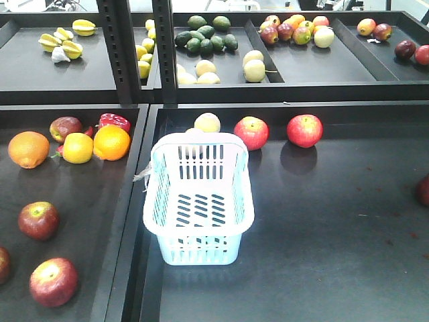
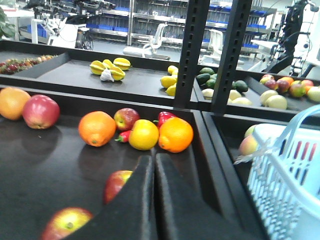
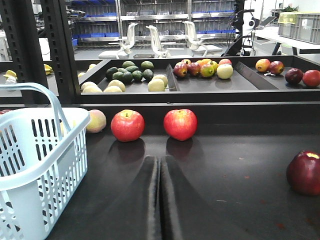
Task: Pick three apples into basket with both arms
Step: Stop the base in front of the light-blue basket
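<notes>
Left gripper (image 2: 154,161) closed, empty, hides part of one apple (image 2: 115,186); right gripper (image 3: 160,162) closed, empty too. Basket (image 3: 70,150) between them, cut off, long axis running ahead.

The basket (image 1: 201,253) is pale blue-white with slotted sides. Lower left, two apples (image 1: 38,220) are dark red with yellow patches. The trays (image 1: 322,221) are black.
</notes>
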{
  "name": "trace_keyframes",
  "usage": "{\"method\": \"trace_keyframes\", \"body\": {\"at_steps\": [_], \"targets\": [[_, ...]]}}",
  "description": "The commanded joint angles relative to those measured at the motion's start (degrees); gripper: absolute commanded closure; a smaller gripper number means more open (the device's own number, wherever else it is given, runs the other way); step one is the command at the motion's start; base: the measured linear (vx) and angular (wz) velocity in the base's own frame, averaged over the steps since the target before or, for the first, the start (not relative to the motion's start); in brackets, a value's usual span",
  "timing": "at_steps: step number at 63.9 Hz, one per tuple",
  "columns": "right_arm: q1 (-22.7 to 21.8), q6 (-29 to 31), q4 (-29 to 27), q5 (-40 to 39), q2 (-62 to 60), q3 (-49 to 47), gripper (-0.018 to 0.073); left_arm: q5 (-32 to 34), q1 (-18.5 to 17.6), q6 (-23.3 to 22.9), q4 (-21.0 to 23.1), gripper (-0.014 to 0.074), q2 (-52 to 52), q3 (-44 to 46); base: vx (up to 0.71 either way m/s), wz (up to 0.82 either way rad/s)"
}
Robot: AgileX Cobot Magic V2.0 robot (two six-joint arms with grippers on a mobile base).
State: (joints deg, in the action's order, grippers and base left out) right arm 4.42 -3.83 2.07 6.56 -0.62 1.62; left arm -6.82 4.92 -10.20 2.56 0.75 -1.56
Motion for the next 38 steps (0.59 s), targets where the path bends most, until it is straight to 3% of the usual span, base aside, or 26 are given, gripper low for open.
{"method": "trace_keyframes", "body": {"at_steps": [1,8,21,25,33,38], "targets": [[-0.4,0.0,0.4,-3.8,-0.6,0.9,0.0564,4.3,-0.3,-7.2,6.9,0.0603,0.8,-1.2,0.00,0.00],[-0.4,0.0,0.4,-3.8,-0.6,0.9,0.0564,4.4,-0.3,-16.2,17.4,0.0603,0.8,-1.2,0.00,0.00],[-0.4,0.0,0.4,-3.8,-0.6,0.9,0.0564,6.0,-0.3,-18.0,24.4,0.0603,0.8,-0.7,0.00,0.00],[-0.4,0.0,0.4,-3.8,-0.6,0.9,0.0564,8.8,-0.3,-19.8,29.1,0.0603,0.8,-0.6,0.00,0.00],[-0.4,0.0,0.4,-3.8,-0.6,0.9,0.0564,13.1,-0.4,-26.0,43.1,0.0603,0.8,-0.4,0.00,0.00],[-0.4,0.0,0.4,-3.8,-0.6,0.9,0.0564,12.5,-0.6,-26.4,48.2,0.0603,0.8,1.8,0.00,0.00]]}}
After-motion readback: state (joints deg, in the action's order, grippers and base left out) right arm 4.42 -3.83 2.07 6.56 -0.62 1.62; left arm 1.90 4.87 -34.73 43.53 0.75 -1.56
